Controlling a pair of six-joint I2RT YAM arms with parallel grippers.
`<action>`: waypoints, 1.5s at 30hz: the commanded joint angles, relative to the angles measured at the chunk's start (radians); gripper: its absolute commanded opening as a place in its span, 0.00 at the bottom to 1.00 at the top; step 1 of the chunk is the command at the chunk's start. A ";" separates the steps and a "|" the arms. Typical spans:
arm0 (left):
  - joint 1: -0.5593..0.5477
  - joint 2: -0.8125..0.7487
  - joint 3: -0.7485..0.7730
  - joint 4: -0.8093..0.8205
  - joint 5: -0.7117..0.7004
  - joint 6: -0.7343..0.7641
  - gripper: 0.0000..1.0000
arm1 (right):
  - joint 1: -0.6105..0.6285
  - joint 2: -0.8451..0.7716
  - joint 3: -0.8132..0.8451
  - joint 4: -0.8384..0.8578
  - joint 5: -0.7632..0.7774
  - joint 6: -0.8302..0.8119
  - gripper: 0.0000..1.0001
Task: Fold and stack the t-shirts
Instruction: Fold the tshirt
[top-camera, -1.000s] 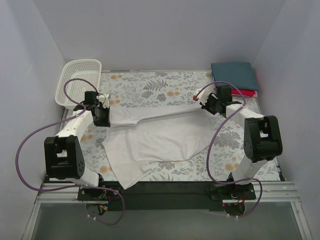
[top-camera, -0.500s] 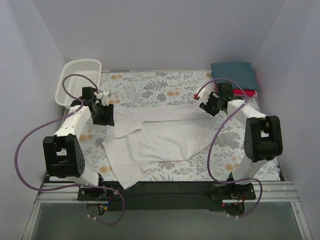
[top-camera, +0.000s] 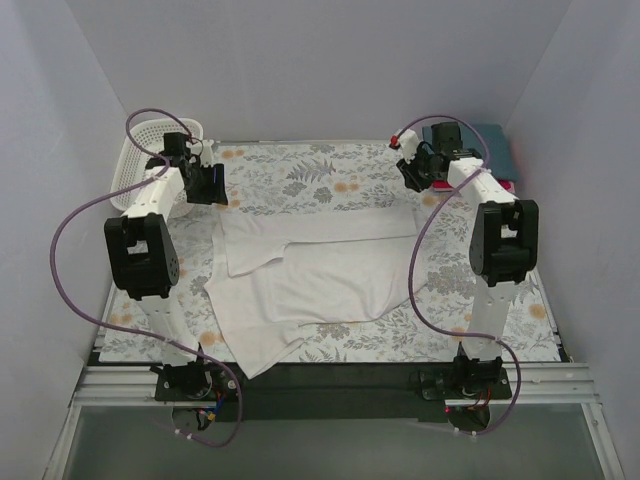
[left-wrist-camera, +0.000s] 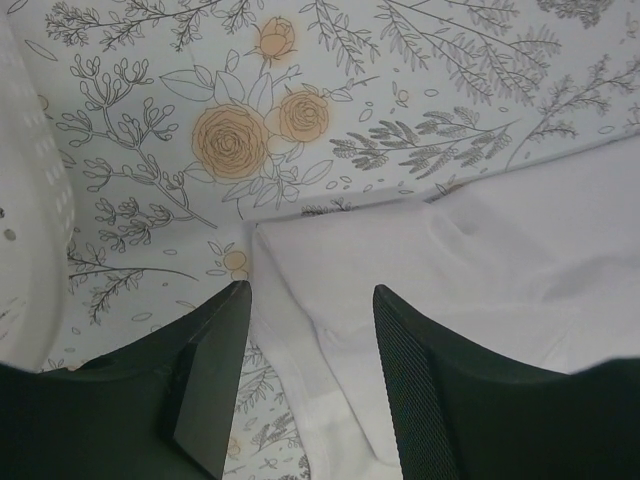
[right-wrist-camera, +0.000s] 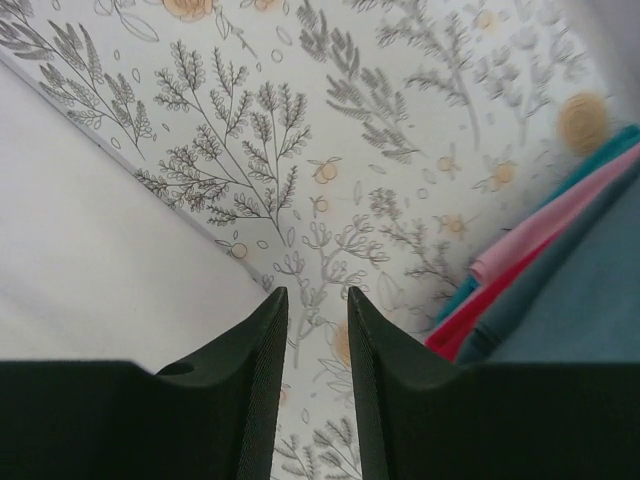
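Watching the white t-shirt (top-camera: 320, 280) from my station, I see it spread across the middle of the floral table (top-camera: 320, 165). Its far edge is laid over in a flat band, and its near left part is rumpled and reaches toward the near edge. The left pincer (left-wrist-camera: 310, 330) hangs spread above the shirt's far left corner with nothing between its fingers, and the basket (top-camera: 135, 160) is just beside it. The right pincer (right-wrist-camera: 317, 310) stands slightly apart and is also empty, over bare cloth between the shirt's edge and the folded teal and red shirts (right-wrist-camera: 560, 290).

My worries:
- The band looks wider on the left, so I judge the next fold could come out skewed.
- A shallow pinch might catch only the top layer and drag the fold open.
- The right arm sits close to the folded pile, and a careless swing could shove it.
- The left arm's cable (top-camera: 150, 115) loops by the basket and might snag.

A second ago both pincers were clamped on the shirt's far edge, lower and nearer to me, holding it taut. Since then they have let go, risen and drawn off toward the far side, and the edge has settled flat
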 joint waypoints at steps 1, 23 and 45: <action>-0.002 0.032 0.078 0.015 -0.026 -0.010 0.51 | 0.007 0.088 0.069 -0.081 0.019 0.078 0.36; -0.015 0.166 0.041 0.026 -0.033 -0.006 0.42 | 0.053 0.192 -0.003 -0.078 0.108 0.045 0.33; -0.039 0.118 -0.048 0.092 -0.325 -0.029 0.00 | 0.053 0.200 -0.101 -0.030 0.271 0.019 0.29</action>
